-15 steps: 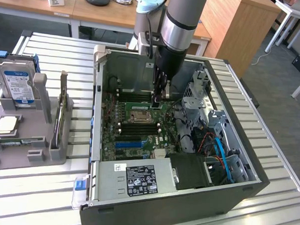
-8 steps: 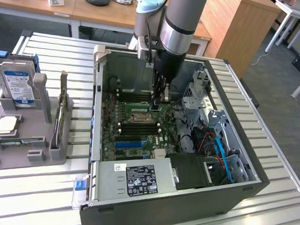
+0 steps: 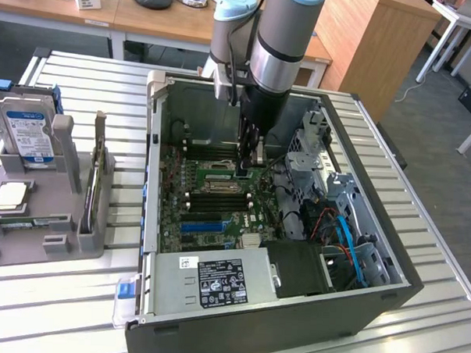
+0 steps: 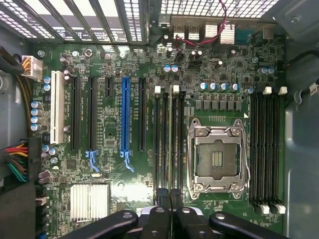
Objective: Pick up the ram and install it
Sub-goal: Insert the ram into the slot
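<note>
My gripper [image 3: 244, 171] reaches down inside the open computer case [image 3: 153, 142], just over the motherboard [image 3: 211, 199]. In the wrist view the gripper [image 4: 169, 198] is shut on the ram [image 4: 170, 139]. The ram is a thin stick seen edge-on, running away from the black fingertips [image 4: 160, 199]. It lies in line with the black memory slots [image 4: 158, 144] between the blue expansion slot [image 4: 125, 114] and the CPU socket [image 4: 215, 157]. Whether the ram sits in a slot or hovers above it, I cannot tell.
A second bank of black memory slots [image 4: 266, 149] lies on the other side of the socket. The power supply [image 3: 215, 281], drive cage [image 3: 307, 148] and cables [image 3: 346, 236] crowd the case. A grey fixture [image 3: 62, 216] with a hard drive [image 3: 26, 132] stands at the exterior view's left.
</note>
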You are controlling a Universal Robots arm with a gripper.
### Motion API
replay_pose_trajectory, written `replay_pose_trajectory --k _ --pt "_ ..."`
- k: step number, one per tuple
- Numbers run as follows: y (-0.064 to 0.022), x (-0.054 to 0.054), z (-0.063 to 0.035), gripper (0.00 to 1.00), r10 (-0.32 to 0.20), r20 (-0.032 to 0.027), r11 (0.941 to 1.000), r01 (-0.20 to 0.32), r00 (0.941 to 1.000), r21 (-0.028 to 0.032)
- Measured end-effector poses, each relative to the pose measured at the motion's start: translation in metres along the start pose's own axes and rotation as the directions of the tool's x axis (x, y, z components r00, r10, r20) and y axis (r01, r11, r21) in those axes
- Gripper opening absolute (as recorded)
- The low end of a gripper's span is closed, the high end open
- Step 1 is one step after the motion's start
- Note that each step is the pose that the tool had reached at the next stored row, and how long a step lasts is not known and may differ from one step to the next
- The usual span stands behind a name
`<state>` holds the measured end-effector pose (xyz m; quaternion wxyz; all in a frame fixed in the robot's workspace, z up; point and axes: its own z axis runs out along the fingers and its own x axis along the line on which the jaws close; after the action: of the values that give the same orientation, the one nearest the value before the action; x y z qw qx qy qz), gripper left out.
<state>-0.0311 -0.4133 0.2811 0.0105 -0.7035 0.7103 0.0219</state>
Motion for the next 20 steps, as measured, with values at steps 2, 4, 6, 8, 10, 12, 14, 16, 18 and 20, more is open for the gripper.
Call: replay_pose_trajectory --k 2,4,6,8,10,12,14,16,18,20 --pt "0.0 0.0 0.0001 0.12 0.0 0.0002 1.0 0.0 1.0 0.0001" --pt "0.0 0.0 0.001 0.12 0.0 0.0007 1.0 0.0 1.0 0.0003" --pt "0.0 0.0 0.0031 0.12 0.0 0.0002 1.0 0.0 1.0 0.0" --pt "-0.0001 0.0 0.0059 0.12 0.0 0.0003 1.0 0.0 1.0 0.0001" --pt "-0.0002 0.0 0.0083 0.12 0.0 0.0003 1.0 0.0 1.0 0.0001" --pt "-0.0002 0.0 0.0106 0.12 0.0 0.0003 1.0 0.0 1.0 0.0001" --pt "-0.0002 0.001 0.0125 0.12 0.0 0.0003 1.0 0.0 1.0 0.0001" --pt "-0.0002 0.001 0.0143 0.12 0.0 0.0003 1.0 0.0 1.0 0.0001" --pt "-0.0003 0.001 0.0163 0.12 0.0 0.0002 1.0 0.0 1.0 0.0001" --pt "-0.0003 0.001 0.0181 0.12 0.0 0.0002 1.0 0.0 1.0 0.0001"
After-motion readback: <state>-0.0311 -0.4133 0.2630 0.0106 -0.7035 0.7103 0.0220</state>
